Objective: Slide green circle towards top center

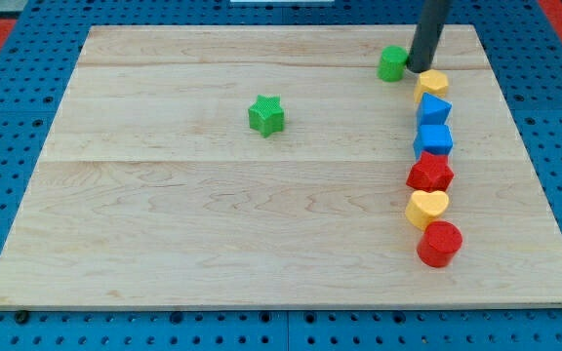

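Just now my tip (421,69) touches the green circle (392,63) at its 3 o'clock; a yellow block (432,84) sits at the tip's 5 o'clock; no gripper shows.

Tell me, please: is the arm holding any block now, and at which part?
Nothing is held; the rod cannot grip. My tip stands against the right side of the green circle, just above the yellow block.

Even, bright light falls on the wooden board (213,195); blocks cast only short, soft shadows on it. I see sharp focus and no glare.
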`<state>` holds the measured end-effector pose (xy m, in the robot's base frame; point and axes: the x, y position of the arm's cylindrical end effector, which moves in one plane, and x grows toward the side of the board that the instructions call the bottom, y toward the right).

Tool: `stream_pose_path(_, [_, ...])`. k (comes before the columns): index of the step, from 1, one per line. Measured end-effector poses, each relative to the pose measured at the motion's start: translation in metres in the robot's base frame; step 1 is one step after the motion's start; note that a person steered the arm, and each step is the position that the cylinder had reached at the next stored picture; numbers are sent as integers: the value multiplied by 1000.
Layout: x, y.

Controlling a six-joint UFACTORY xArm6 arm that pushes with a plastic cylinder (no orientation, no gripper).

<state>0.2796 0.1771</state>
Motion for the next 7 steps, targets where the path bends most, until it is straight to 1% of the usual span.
stream_pose_path(2, [-7,-31])
stream_pose_path(4, [-27,-51])
stream_pose_path(5, [-36,-80])
stream_pose_path(6, [-37,-101])
stream_pose_path(7, [-37,-107])
